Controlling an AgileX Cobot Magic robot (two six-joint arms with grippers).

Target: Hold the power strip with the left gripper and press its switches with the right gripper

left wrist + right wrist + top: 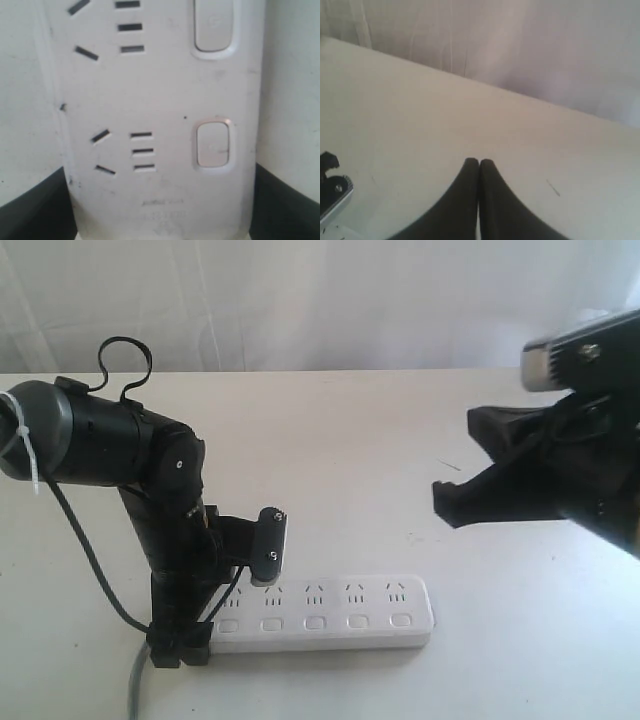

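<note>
Pwr strip (330,615) lies flat on the white table (400,440), grey cord (135,685) trailing off its left end. Left gripper (188,638) is clenched across that end, jaws either side of the body, prob. so it can't slide when poked. Switches (315,622) face up, uncovered. Left arm (100,435) stands steep, wrist bent down. Right gripper (479,166) hangs well apart, up & to the right, fingers pressed together on nothing; a blunt tip for pushing, I'd say.

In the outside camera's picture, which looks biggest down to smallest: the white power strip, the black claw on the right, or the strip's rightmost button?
Largest: the right gripper, then the power strip; the gripper may sit nearer the camera.
Smallest: the rightmost switch.
</note>
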